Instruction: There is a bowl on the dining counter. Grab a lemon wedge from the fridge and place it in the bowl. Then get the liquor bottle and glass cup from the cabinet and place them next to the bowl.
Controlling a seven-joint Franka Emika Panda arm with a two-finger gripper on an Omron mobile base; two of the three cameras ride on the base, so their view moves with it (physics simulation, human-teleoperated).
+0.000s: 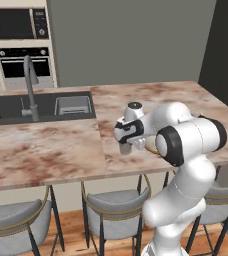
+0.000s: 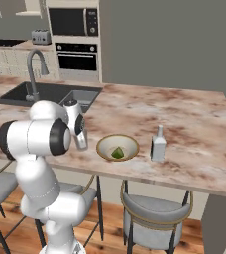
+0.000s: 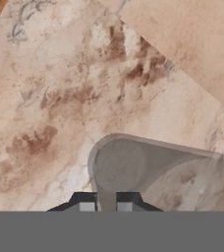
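**Tumbler held beside the bowl**

The long beige, brown-marbled dining counter [image 2: 194,124] carries a dark sink [image 2: 45,93] with a tall grey tap [image 2: 33,69] at its left. Next, the gripper [image 3: 105,204] is clamped on a plain grey see-through glass cup [image 3: 148,172] (low over the stone), just left of a round cream bowl [image 2: 105,141] holding the small olive-yellow lemon wedge [image 2: 117,152]. Rightmost stands the pale squarish liquor bottle [image 2: 158,144], upright, near the bowl.

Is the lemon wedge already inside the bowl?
Yes. The lemon wedge lies inside the bowl on the dining counter.
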